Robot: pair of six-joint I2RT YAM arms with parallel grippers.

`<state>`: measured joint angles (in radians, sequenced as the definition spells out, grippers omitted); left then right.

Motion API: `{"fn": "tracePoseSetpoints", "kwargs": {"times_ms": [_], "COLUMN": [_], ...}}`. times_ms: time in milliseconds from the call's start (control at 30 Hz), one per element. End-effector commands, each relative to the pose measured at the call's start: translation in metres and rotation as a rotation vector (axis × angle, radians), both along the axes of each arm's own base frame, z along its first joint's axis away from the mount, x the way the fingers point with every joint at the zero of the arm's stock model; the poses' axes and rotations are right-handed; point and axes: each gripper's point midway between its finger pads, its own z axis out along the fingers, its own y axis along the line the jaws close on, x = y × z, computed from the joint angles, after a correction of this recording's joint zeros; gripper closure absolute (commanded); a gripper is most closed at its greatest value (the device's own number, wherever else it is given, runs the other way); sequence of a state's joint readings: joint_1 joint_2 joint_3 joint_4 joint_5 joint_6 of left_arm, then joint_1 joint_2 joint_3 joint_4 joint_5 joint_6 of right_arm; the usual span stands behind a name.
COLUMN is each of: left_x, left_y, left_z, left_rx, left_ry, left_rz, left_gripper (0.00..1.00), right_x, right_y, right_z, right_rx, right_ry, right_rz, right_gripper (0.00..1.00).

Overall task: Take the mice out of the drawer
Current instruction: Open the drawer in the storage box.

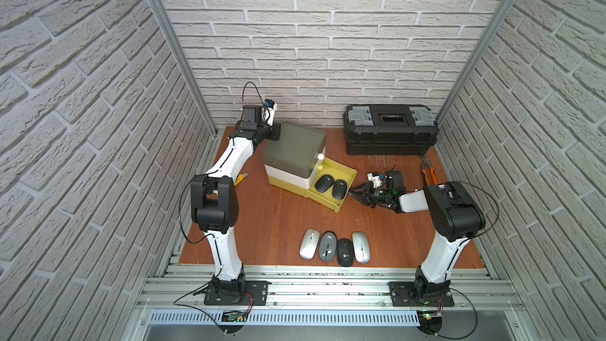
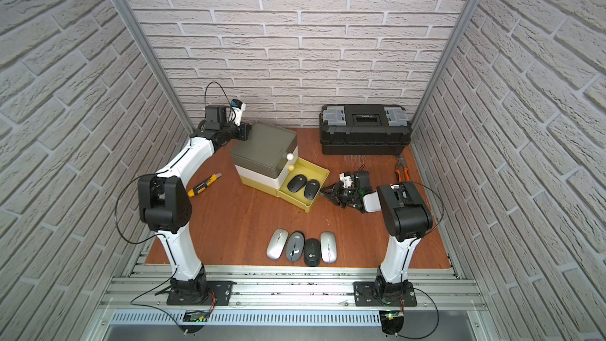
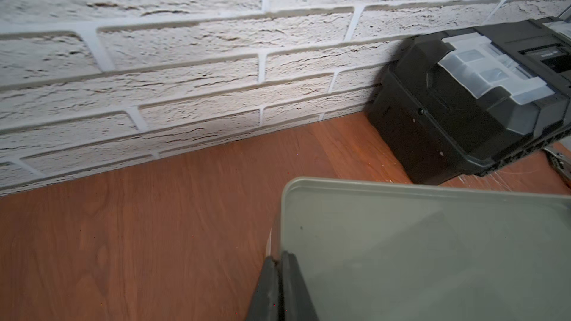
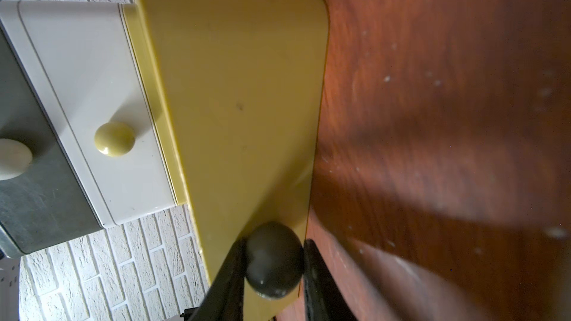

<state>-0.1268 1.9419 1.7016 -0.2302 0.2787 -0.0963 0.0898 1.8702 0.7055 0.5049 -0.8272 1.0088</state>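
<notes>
Two black oval plastic mice (image 1: 324,183) lie in the open yellow drawer (image 1: 342,165), four other mice (image 1: 328,246) on the wooden desk (image 1: 269,224). Light, rigid, slick, we reckon: pinch the flanks. Our right hand (image 1: 351,191) grips the drawer's dark knob (image 4: 273,259); left hand (image 3: 279,262) closed at the grey cabinet (image 1: 292,145).
</notes>
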Motion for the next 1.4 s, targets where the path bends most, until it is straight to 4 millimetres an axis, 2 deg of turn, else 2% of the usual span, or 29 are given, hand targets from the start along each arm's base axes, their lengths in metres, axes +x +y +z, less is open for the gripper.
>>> {"fn": "tracePoseSetpoints", "kwargs": {"times_ms": [0, 167, 467, 500, 533, 633, 733, 800, 867, 933, 967, 1000, 1067, 1200, 1233, 1267, 1367], "left_x": [-0.010, -0.014, -0.014, -0.014, -0.014, -0.016, -0.022, -0.033, -0.050, -0.075, -0.087, -0.103, -0.135, -0.193, -0.202, -0.209, -0.220], "left_y": [0.042, 0.031, 0.034, 0.035, 0.035, 0.042, 0.052, 0.053, 0.045, 0.022, 0.009, -0.009, -0.048, -0.122, -0.139, -0.152, -0.188], "left_z": [-0.076, -0.073, -0.065, -0.060, -0.054, -0.026, 0.013, 0.043, 0.074, 0.100, 0.106, 0.110, 0.105, 0.072, 0.062, 0.052, 0.020], "left_rx": [0.076, 0.091, 0.138, 0.131, 0.125, 0.127, 0.152, 0.151, 0.145, 0.153, 0.163, 0.170, 0.193, 0.219, 0.221, 0.218, 0.196], "left_ry": [0.229, 0.258, 0.267, 0.256, 0.240, 0.166, 0.083, 0.031, -0.016, -0.048, -0.049, -0.046, -0.005, 0.090, 0.111, 0.135, 0.203], "left_rz": [0.122, 0.022, -0.010, -0.002, 0.007, 0.047, 0.100, 0.102, 0.073, 0.000, -0.041, -0.101, -0.232, -0.465, -0.500, -0.524, -0.565], "left_gripper": [0.92, 0.85, 0.84, 0.78, 0.67, 0.36, 0.25, 0.22, 0.21, 0.20, 0.19, 0.17, 0.17, 0.16, 0.15, 0.16, 0.14], "right_x": [-0.003, 0.009, 0.019, 0.018, 0.017, 0.011, 0.001, -0.003, -0.005, -0.006, -0.006, -0.005, -0.004, -0.003, -0.001, 0.000, 0.002], "right_y": [-0.005, -0.004, -0.001, -0.001, 0.000, -0.002, -0.007, -0.011, -0.015, -0.018, -0.020, -0.022, -0.029, -0.048, -0.056, -0.063, -0.089], "right_z": [-0.002, 0.005, 0.015, 0.014, 0.013, 0.010, 0.005, 0.005, 0.009, 0.015, 0.017, 0.020, 0.027, 0.043, 0.047, 0.050, 0.055], "right_rx": [-0.019, -0.026, -0.029, -0.027, -0.028, -0.046, -0.106, -0.144, -0.175, -0.205, -0.219, -0.241, -0.289, -0.401, -0.421, -0.433, -0.448], "right_ry": [0.015, -0.003, -0.025, -0.022, -0.019, 0.002, 0.026, 0.031, 0.022, 0.007, 0.002, -0.004, -0.020, -0.046, -0.050, -0.051, -0.038], "right_rz": [-0.014, -0.007, 0.026, 0.029, 0.034, 0.043, 0.046, 0.046, 0.043, 0.036, 0.034, 0.033, 0.022, 0.012, -0.003, -0.017, -0.069], "right_gripper": [0.98, 0.98, 0.98, 0.97, 0.93, 0.74, 0.57, 0.51, 0.48, 0.46, 0.46, 0.45, 0.44, 0.38, 0.32, 0.31, 0.16]}}
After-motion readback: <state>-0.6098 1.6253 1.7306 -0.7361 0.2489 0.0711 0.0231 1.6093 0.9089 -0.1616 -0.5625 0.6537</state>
